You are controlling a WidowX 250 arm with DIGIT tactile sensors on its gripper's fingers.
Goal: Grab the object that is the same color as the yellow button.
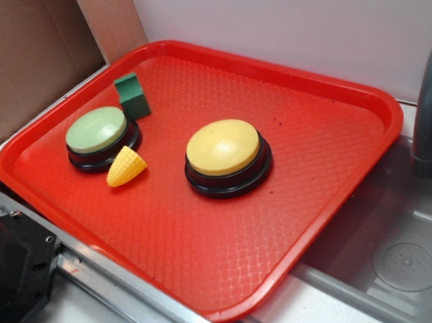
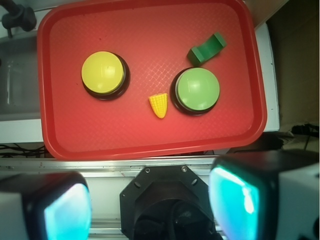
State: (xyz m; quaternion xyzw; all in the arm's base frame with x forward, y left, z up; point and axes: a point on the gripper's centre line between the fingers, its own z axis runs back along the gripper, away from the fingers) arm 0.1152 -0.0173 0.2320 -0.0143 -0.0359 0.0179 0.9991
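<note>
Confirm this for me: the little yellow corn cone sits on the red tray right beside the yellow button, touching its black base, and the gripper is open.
Wrong button. The yellow corn cone lies on the red tray against the base of the green button; the yellow button stands apart from it, as the exterior view shows. The gripper is open, high above the tray.

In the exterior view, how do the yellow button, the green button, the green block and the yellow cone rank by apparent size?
1. yellow button, largest
2. green button, though it sits farther back
3. and 4. green block and yellow cone: too alike to rank
</note>
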